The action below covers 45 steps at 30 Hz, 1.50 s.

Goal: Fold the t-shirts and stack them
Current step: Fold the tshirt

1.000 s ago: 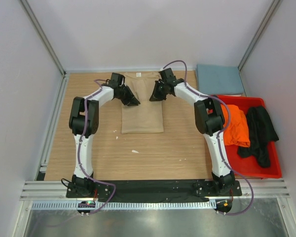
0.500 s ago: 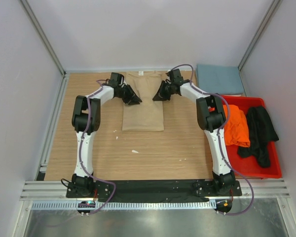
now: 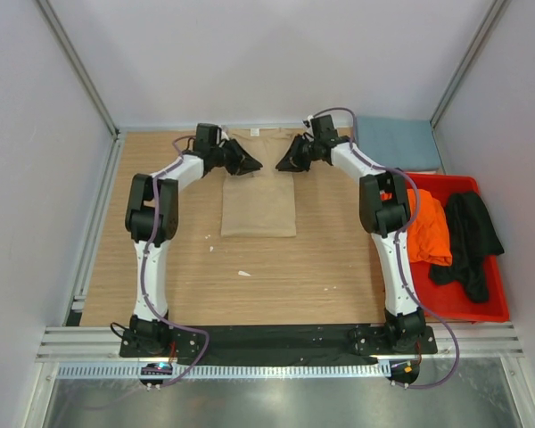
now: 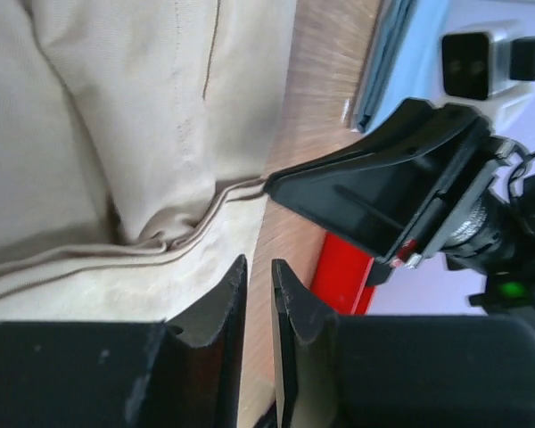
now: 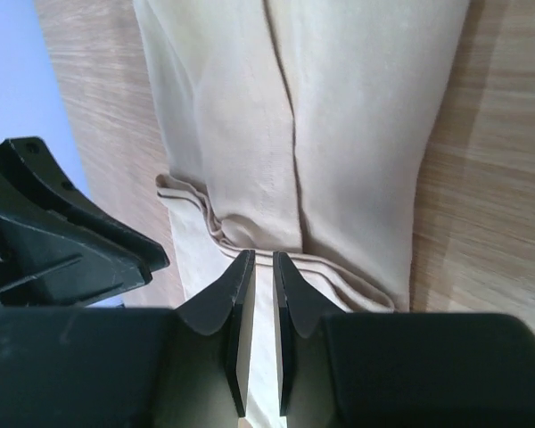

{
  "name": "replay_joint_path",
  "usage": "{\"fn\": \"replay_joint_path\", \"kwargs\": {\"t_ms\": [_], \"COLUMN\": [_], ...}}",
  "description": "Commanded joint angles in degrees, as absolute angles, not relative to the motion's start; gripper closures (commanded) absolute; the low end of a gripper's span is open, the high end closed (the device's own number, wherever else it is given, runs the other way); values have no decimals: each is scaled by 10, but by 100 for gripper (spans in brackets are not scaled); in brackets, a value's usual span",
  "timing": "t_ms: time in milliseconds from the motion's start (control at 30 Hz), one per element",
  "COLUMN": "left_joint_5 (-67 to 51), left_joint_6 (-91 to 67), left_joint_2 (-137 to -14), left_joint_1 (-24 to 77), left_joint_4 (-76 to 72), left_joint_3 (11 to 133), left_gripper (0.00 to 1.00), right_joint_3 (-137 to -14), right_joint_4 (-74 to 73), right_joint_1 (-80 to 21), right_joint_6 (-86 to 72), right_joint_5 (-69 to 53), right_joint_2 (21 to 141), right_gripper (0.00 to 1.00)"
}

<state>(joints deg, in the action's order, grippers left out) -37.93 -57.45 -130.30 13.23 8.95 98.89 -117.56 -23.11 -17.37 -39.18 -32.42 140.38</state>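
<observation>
Wood-grain table point(image 3: 294, 276) fills the cell floor, enclosed by plain white walls with aluminium corner posts.

1. Tan t-shirt point(image 3: 258, 201): it lies flat on the far centre of the table, folded lengthwise into a narrow strip that runs from the far edge toward the arms. The wrist views show stacked layers and a double-stitched hem under the fingertips.
2. Left gripper point(image 3: 255, 166): it is positioned over the strip's centre line, near the far end. The jaws stand apart by a narrow slit, and no cloth is seen clamped between them.
3. Right gripper point(image 3: 282, 166): it is positioned over the strip, just right of its centre line, facing the left gripper. The jaws are likewise parted by a slim gap, with cloth visible below it.
4. Change from one second ago: both grippers have moved from the strip's middle toward its far end. The strip itself has shifted slightly toward the far edge.
5. Blue-grey t-shirt point(image 3: 397, 143): it lies folded flat at the far right corner of the table.
6. Red bin point(image 3: 450, 303): it sits on the right side of the table. It holds the orange t-shirt point(image 3: 425, 230) and the black t-shirt point(image 3: 468, 236), both crumpled.
7. White scrap point(image 3: 243, 273): it lies on the bare wood near the table's middle.
8. Black base plate point(image 3: 276, 339): it carries both arms at the near edge.
</observation>
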Motion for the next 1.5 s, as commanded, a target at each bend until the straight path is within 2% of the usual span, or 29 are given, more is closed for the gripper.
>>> {"fn": "replay_joint_path", "kwargs": {"t_ms": [0, 233, 367, 567, 633, 700, 800, 1000, 1100, 1133, 1200, 1333, 1467], "left_joint_5": [-428, -420, -407, -388, -383, -360, -352, -431, -455, -471, -484, -490, -488], "left_joint_6": [-688, -703, -641, -546, -519, -471, -425, -439, -460, -474, -485, -476, -465], "left_joint_2": [-1333, -1406, -1422, -1363, -1319, -1280, -1206, -1113, -1101, -1103, -1113, -1130, -1130], "left_joint_1": [138, 141, 140, 139, 137, 134, 134, 135, 135, 135, 135, 135, 135], "left_joint_4": [-75, -117, -37, 112, 148, 205, 251, 213, 159, 133, 104, 85, 84], "left_joint_3": [955, 953, 979, 1048, 1063, 1063, 1035, 848, 758, 742, 708, 687, 664], "left_gripper": [83, 85, 85, 66, 62, 62, 62, 70, 75, 80, 85, 92, 92], "right_joint_3": [-1137, -1027, -1017, -1106, -1149, -1205, -1209, -1036, -964, -944, -929, -874, -851], "right_joint_4": [-166, -55, -49, -163, -257, -347, -396, -333, -290, -281, -259, -193, -161], "right_joint_1": [-173, -152, -138, -128, -129, -129, -131, -174, -224, -250, -272, -300, -302], "right_joint_6": [-432, -460, -453, -411, -365, -330, -287, -306, -322, -323, -329, -358, -371], "right_joint_5": [-368, -396, -410, -392, -372, -340, -327, -391, -428, -445, -464, -501, -532], "right_joint_2": [1367, 1374, 1396, 1382, 1370, 1360, 1319, 1216, 1196, 1198, 1209, 1221, 1235], "right_gripper": [81, 83, 83, 80, 79, 76, 70, 69, 78, 85, 93, 99, 99]}}
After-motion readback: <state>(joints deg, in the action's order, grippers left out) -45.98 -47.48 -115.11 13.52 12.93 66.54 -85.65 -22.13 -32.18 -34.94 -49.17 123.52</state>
